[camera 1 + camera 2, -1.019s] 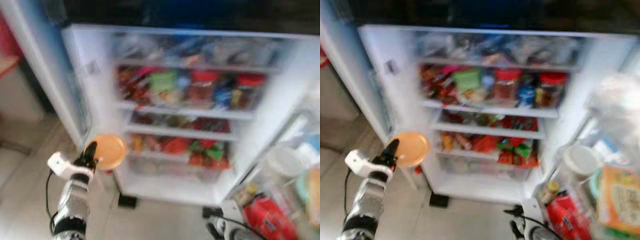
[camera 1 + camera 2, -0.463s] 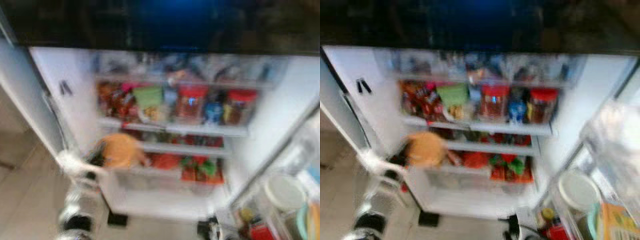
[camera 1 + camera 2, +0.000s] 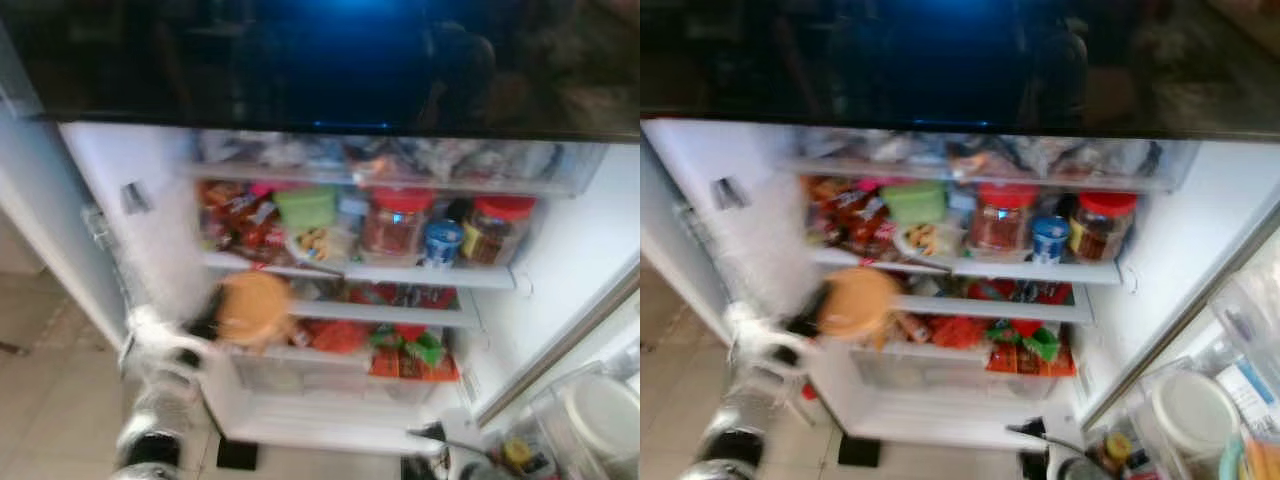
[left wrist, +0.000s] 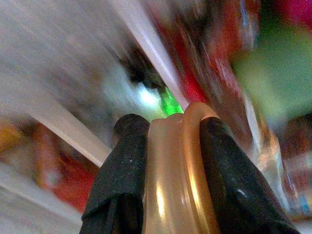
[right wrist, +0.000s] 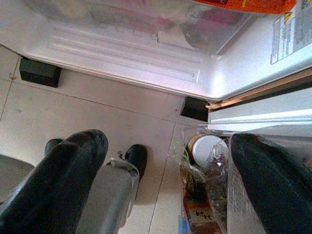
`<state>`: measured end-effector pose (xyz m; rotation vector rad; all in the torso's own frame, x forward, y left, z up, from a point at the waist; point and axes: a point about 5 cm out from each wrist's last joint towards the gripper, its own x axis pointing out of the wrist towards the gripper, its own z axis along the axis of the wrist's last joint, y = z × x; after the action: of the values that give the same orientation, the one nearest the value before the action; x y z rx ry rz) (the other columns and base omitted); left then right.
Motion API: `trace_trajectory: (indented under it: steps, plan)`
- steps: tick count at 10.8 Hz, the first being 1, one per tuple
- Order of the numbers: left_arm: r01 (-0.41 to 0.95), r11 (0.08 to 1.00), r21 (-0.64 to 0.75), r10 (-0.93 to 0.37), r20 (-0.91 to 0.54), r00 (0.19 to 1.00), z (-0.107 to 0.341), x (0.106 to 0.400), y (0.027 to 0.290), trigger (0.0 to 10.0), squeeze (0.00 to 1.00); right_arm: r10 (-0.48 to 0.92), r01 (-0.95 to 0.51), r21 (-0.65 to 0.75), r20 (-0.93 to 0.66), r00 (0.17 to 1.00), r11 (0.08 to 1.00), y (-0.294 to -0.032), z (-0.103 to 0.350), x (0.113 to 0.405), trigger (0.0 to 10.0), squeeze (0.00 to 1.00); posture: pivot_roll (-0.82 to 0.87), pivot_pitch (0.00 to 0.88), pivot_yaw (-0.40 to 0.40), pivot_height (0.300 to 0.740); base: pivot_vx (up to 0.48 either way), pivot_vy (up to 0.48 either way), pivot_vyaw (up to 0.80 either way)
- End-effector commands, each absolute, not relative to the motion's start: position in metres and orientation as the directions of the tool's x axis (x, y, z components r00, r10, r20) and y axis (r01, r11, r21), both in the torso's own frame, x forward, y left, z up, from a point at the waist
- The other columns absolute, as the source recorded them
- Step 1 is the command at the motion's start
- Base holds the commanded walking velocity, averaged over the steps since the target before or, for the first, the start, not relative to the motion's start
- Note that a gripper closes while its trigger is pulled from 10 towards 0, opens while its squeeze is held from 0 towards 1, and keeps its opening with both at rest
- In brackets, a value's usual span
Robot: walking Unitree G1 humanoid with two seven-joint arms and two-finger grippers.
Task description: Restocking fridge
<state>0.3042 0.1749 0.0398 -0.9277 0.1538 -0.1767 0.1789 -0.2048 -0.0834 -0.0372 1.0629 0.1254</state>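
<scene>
Your left gripper (image 4: 170, 161) clamps the orange lid (image 3: 255, 307), blurred, at the fridge's (image 3: 140, 230) middle shelf's left end. Your right gripper (image 5: 165, 185) hangs spread open over the floor tiles (image 5: 97, 117).

Orange lid (image 4: 178, 185) on edge, at open fridge (image 3: 560, 260) shelves.

Upper fridge shelf (image 3: 400, 272): green tub (image 3: 306, 207) left, two red-lidded jars (image 3: 393, 222), blue can (image 3: 441, 243) between. Lower shelf (image 3: 400, 313): red packets, blurred.
</scene>
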Motion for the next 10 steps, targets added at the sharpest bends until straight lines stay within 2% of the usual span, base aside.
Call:
trace_trajectory:
  steps: [1,3,4,5,8,10]
  plan:
    - [0.096,0.62,-0.779,-0.228,-0.062,0.972,0.04,0.302,0.185,10.0,0.0,0.043,-0.101,-0.011,-0.858,0.511,0.995,-0.217,-0.077,0.188,10.0,0.0,-0.03,0.0,-0.022,0.74,0.0,0.0,0.0]
    - [0.126,0.631,-0.766,-0.293,-0.085,0.952,0.034,0.292,0.181,10.0,0.0,0.039,-0.091,-0.01,-0.857,0.514,0.996,-0.216,-0.077,0.187,10.0,0.0,-0.04,0.0,-0.011,0.74,0.0,0.0,0.0]
    - [0.145,0.66,-0.738,-0.346,-0.127,0.93,0.025,0.282,0.176,10.0,0.0,0.039,-0.081,-0.004,-0.856,0.516,0.997,-0.216,-0.078,0.185,10.0,0.0,-0.04,0.0,-0.007,0.74,0.0,0.0,0.0]
    - [0.114,0.706,-0.699,-0.345,-0.198,0.918,0.015,0.275,0.176,10.0,0.0,0.033,-0.06,0.002,-0.852,0.523,0.998,-0.215,-0.079,0.183,10.0,0.0,-0.05,0.009,0.001,0.74,0.0,0.0,0.0]
    - [0.205,0.726,-0.656,-0.433,-0.205,0.878,0.02,0.276,0.167,10.0,0.0,0.004,-0.024,-0.011,-0.844,0.536,1.0,-0.214,-0.082,0.178,10.0,0.0,-0.06,0.039,0.036,0.74,0.0,0.0,0.0]
    - [0.225,0.735,-0.64,-0.436,-0.192,0.879,0.026,0.276,0.166,10.0,0.0,-0.009,-0.018,-0.021,-0.845,0.534,1.0,-0.214,-0.085,0.172,10.0,0.0,-0.07,0.051,0.046,0.74,0.0,0.0,0.0]
